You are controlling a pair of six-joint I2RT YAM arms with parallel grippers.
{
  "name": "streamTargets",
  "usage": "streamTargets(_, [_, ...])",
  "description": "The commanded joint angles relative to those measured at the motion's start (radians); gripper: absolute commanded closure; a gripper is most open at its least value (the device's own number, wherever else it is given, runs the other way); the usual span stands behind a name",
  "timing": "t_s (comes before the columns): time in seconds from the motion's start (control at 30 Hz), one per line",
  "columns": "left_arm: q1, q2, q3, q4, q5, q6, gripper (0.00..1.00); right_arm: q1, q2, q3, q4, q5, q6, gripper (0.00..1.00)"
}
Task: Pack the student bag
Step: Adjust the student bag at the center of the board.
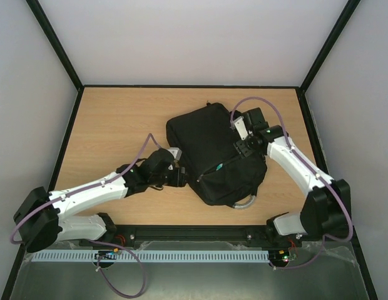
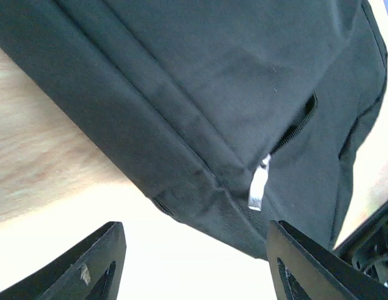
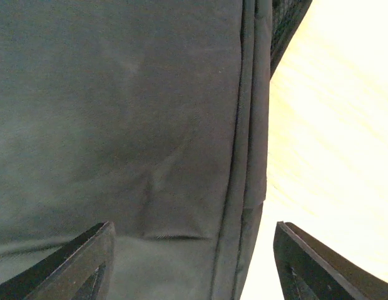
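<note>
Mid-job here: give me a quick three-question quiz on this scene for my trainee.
1. True or false: the black backpack stands upright on the table.
2. The backpack's grey handle loop points toward: A) the far table edge, B) the near table edge, C) the left wall.
3. Fill in: the white zip pull shows in the ___ wrist view.
Key: 1 false, it lies flat. 2 B. 3 left.
</note>
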Motion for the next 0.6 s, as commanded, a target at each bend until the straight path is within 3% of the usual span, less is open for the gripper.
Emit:
streamTargets(0.0, [0.058, -0.023, -0.012, -0.007, -0.014, -0.027, 0.35, 0.041, -0.098, -0.038, -0.124, -0.045, 0.007, 0.30])
streamTargets(0.27, [0.166, 0.007, -0.028, 0.152, 0.050, -0.096, 0.31, 0.190, -0.255, -0.130, -0.103, -0.267, -0.050, 0.48])
streamTargets(0.57, [0.213, 0.143, 0.003, 0.242, 0.060, -0.180, 0.34, 0.459, -0.289, -0.214, -0.035, -0.251, -0.115, 0.53])
